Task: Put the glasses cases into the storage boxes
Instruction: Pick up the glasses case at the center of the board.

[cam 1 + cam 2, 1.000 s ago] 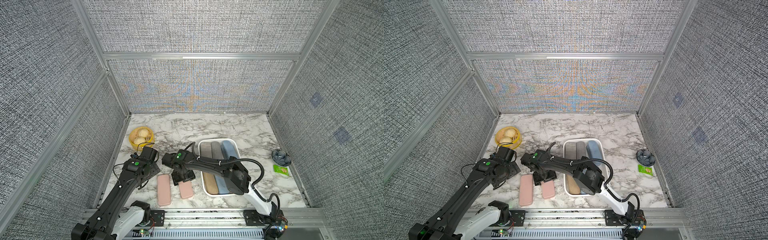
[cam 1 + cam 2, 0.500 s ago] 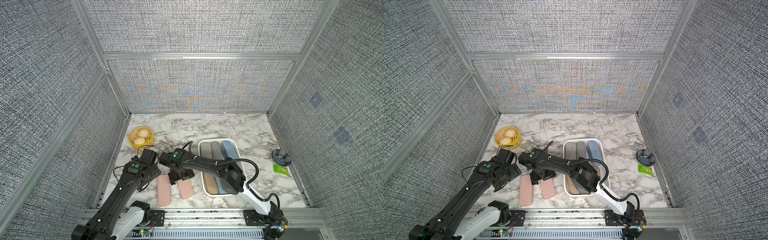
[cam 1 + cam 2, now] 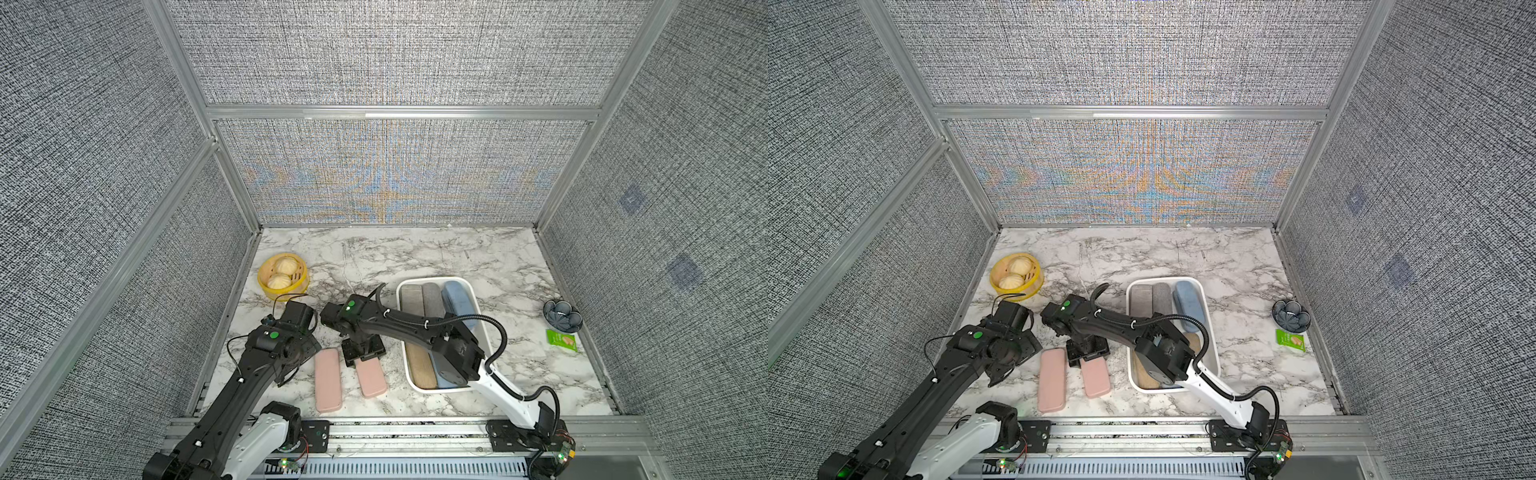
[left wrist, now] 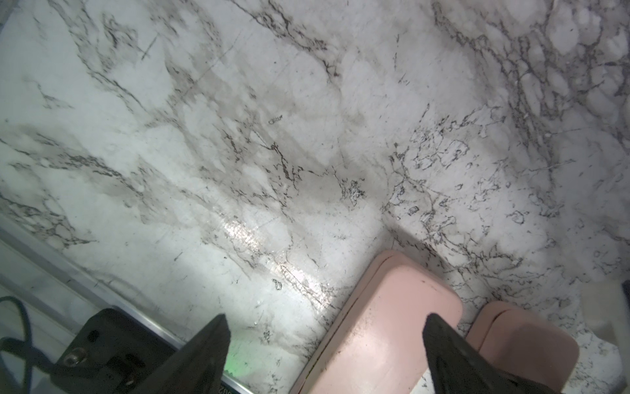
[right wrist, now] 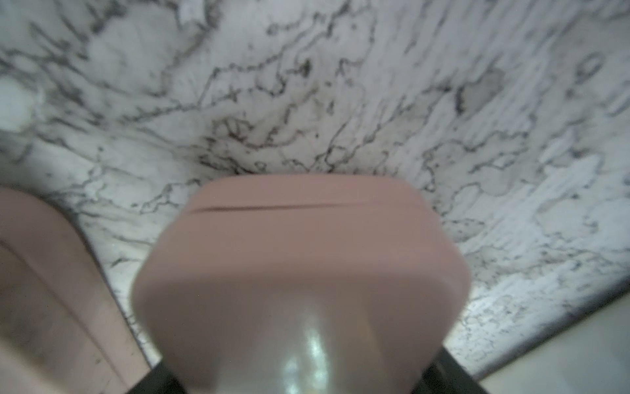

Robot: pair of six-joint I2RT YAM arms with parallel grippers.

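Task partly done. White shallow plastic tray [image 3: 436, 278], on marble desk [image 3: 415, 253] right of middle, holds grey fabric case [image 3: 433, 297], light blue rounded case [image 3: 457, 299], tan cork case [image 3: 419, 368]. Not yet in: left flat pink rectangular case [image 3: 328, 380], right flat pink rectangular case [image 3: 372, 378], side by side near front edge. Right gripper [image 5: 300, 371] reaches across, jaws straddling right one's far end; whether they grip, cannot tell. Left gripper [image 4: 325, 319] low, jaws wide, empty, above left one's far end.

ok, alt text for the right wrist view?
A pink glasses case fills the lower middle of the picture, seen end-on and blurred, sitting between two dark fingers at the bottom edge. A second pink case lies beside it, apart, on the white marble table.
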